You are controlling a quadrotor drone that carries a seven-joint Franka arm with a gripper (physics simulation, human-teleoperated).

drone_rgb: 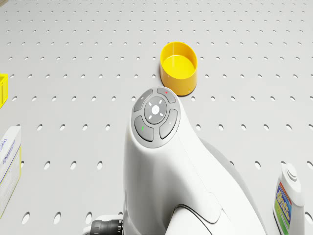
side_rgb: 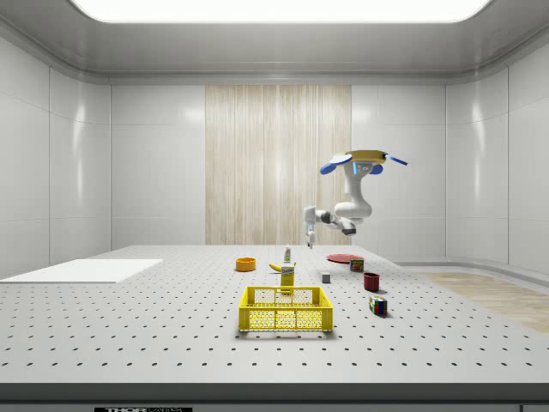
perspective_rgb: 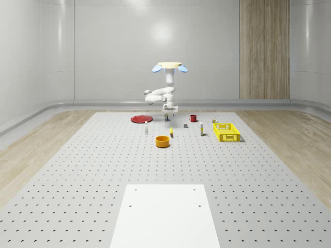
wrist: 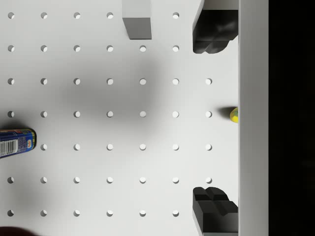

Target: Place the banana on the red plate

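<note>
While hovering above the tabletop (perspective_rgb: 77,170):
End effector (wrist: 214,118): wide open, empty.
Banana (wrist: 234,115): tip visible, rest hidden.
Arm (side_rgb: 343,215): folded, wrist pointing down.
Drone (perspective_rgb: 169,66): near red plate (perspective_rgb: 140,119).

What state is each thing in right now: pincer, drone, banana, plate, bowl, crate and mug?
pincer: open, nothing between the fingers, above the table.
drone: hovering above the table, near the red plate.
banana: lying on the table, not gripped.
red plate: flat on the table, nothing on it.
orange bowl: upright, looks empty.
yellow crate: upright, open top.
red mug: upright.
</note>
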